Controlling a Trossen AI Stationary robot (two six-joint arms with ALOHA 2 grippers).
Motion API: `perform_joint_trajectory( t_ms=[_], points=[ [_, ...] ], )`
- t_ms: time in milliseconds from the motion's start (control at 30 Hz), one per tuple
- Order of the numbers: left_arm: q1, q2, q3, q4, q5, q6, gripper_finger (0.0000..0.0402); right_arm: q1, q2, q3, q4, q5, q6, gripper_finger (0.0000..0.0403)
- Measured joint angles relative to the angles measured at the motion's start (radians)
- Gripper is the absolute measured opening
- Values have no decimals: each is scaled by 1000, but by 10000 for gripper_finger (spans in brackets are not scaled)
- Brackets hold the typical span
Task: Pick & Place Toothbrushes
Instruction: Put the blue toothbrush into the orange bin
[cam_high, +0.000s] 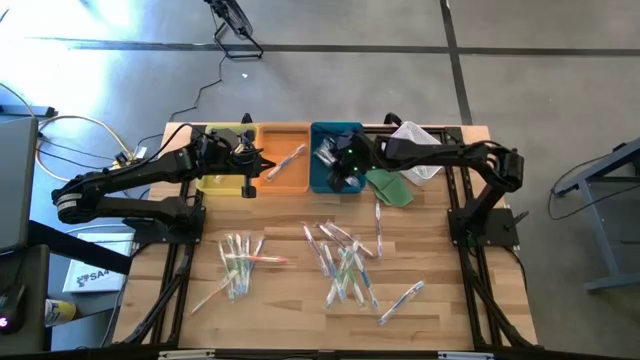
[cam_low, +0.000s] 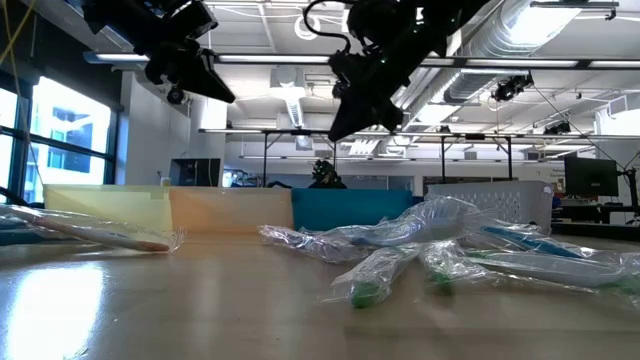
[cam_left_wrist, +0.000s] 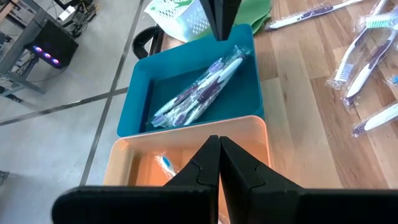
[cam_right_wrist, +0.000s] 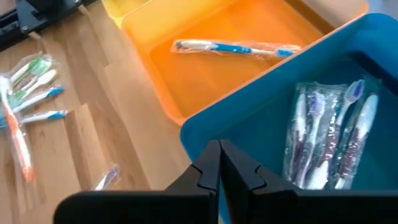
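You see most of the toothbrushes (cam_high: 345, 262) lying loose on the wooden bench (cam_high: 290, 300), in two scattered groups: a smaller one on the left side (cam_high: 238, 262) and a larger one in the middle and right. Some are already sorted. A few with purple and white handles (cam_right_wrist: 329, 140) lie together in the blue tray (cam_left_wrist: 140, 109), and one with a blue and white handle (cam_right_wrist: 236, 48) lies alone in the orange tray (cam_right_wrist: 186, 81). The yellow tray (cam_high: 215, 183) stands just beside the orange one, at the far edge of the bench.

Your right end effector (cam_high: 340, 168) hangs above the blue tray, pointing down, with its arm reaching across from the right side. Its two fingers (cam_right_wrist: 208, 171) are pressed together and hold nothing.

Your left end effector (cam_high: 246, 160) hovers over the border between the yellow and orange trays, the arm stretched in from the left. Its fingers (cam_left_wrist: 208, 165) are also closed together, empty.

To the right of the blue tray you can see a white mesh basket (cam_left_wrist: 180, 15) and a green cloth (cam_high: 390, 188) next to it.
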Motion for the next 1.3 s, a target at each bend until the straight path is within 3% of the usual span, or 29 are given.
perform_joint_trajectory(
  t_ms=[200, 567, 1033, 1300],
  points=[
    [0, 0, 0, 0, 0, 0, 6, 24, 0, 0, -16, -7, -13, 2],
    [0, 0, 0, 0, 0, 0, 6, 110, -40, 0, -155, 249, -2, 2],
    [0, 0, 0, -7, 0, 0, 6, 203, -204, -5, -320, 369, 91, 2],
    [0, 0, 0, -7, 0, 2, 6, 232, -274, -186, -238, 375, 220, 2]
  ],
)
